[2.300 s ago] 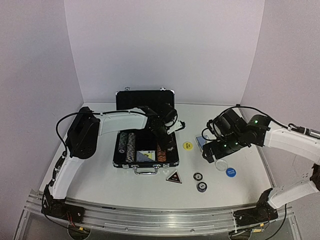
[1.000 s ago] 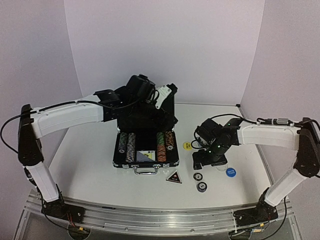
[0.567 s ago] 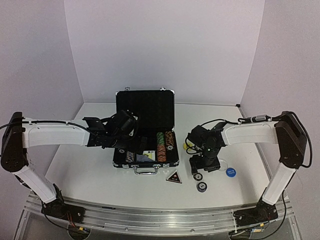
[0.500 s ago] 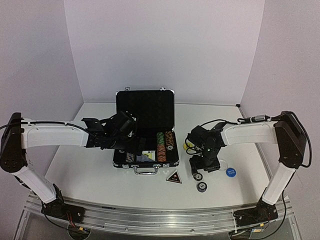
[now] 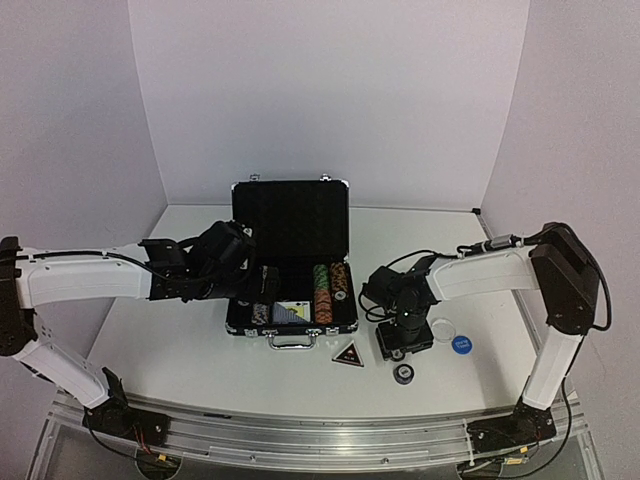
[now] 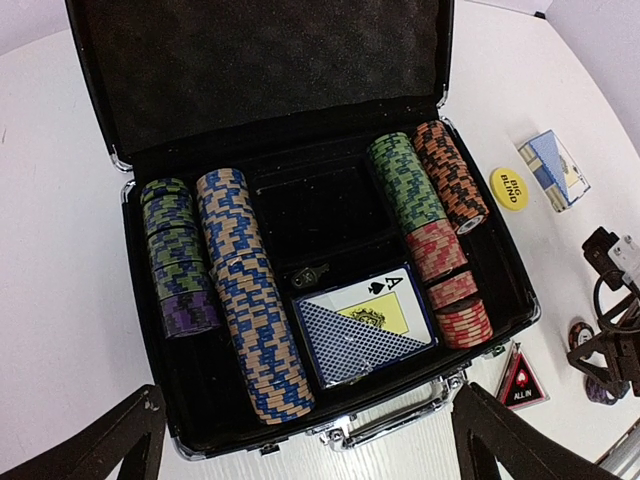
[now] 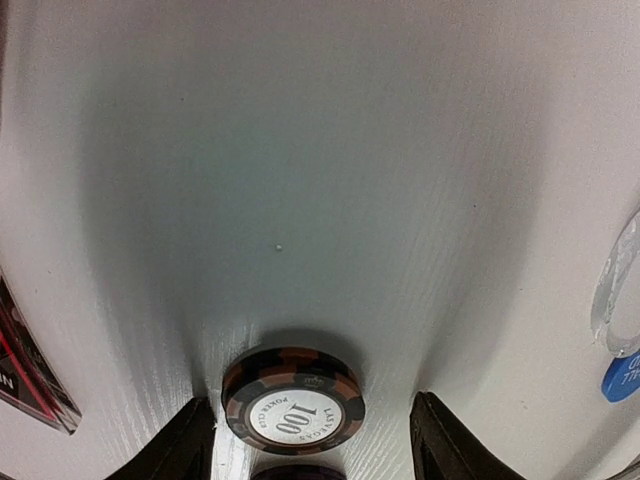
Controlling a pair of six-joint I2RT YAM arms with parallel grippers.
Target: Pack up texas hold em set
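Two loose poker chips (image 5: 403, 374) lie on the table (image 7: 300, 150) to the right of the open briefcase (image 6: 260, 70), off its front corner. The right gripper (image 7: 312, 420) straddles the brown-and-black one marked 100 (image 7: 293, 400), jaws apart with a gap on each side. I would keep the fingers (image 7: 190, 445) low and centred so both meet its rim together, or the thin chip may skid toward its purple neighbour (image 7: 295, 472). Left gripper (image 6: 305, 440) hangs wide open, empty, above the briefcase's front edge.

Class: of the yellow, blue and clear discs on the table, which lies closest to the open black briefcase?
The yellow round disc printed BIG BLIND, beside the briefcase; the clear disc and blue disc lie farther off.
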